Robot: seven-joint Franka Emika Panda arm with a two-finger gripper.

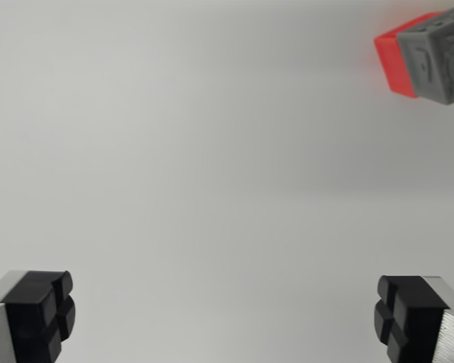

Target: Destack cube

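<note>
Hovering with jaws spread wide, the gripper [225, 318] holds nothing over the pale table [212, 166]. Up in the wrist view's far right corner sits the grey cube [439, 60], stacked against the red cube [393, 62], well away from the fingertips [41, 310].

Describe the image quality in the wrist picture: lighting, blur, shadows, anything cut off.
Wrist view: lighting is soft and even on the pale surface, with no hard shadows or glare; the grey cube and red cube at upper right look slightly soft, the red edge bleeding a faint glow, and the frame crops the grey one; the open gripper has its fingertips sharper, cut by the bottom edge.
</note>
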